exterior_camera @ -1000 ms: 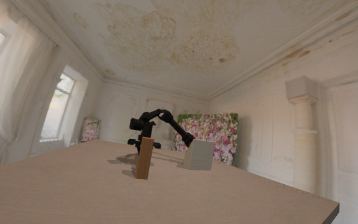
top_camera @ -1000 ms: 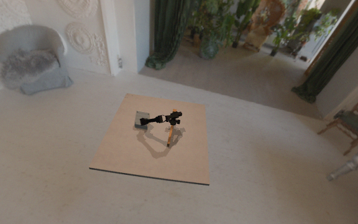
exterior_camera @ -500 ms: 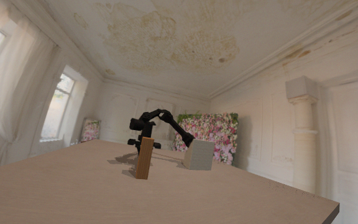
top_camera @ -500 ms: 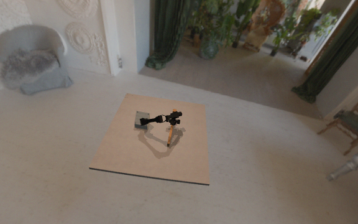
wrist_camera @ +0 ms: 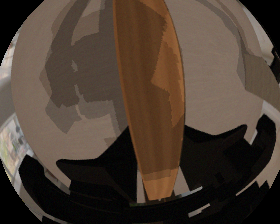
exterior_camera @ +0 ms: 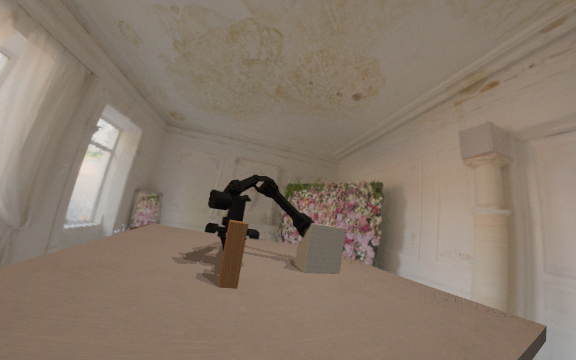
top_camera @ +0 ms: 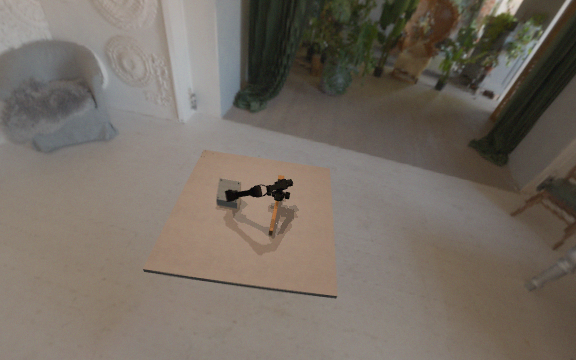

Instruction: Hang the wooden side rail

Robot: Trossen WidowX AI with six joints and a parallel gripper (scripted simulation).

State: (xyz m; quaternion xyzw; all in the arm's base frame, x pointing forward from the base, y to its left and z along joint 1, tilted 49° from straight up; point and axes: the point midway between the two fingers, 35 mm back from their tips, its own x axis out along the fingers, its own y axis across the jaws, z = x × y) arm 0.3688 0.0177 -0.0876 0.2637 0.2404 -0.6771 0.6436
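Note:
The wooden side rail [top_camera: 273, 220] [wrist_camera: 151, 75] is a narrow orange-brown bar. It runs between the fingers of my gripper [top_camera: 278, 198] [wrist_camera: 157, 134], which is shut on it. In the top view its darker near end points toward the front of the table, and the arm hides its middle. In the exterior view an upright wooden face [exterior_camera: 233, 255] stands in front of the gripper, slightly tilted. I cannot tell whether it is the rail's end or the post. The post, its slot, the pins and the hooks cannot be made out.
A grey box [top_camera: 229, 188] [exterior_camera: 325, 249] stands beside the rail, with the arm's base end at it. The arm [top_camera: 255, 191] [exterior_camera: 268, 187] reaches across from there. The table [top_camera: 208, 250] [exterior_camera: 368, 310] has open edges all round.

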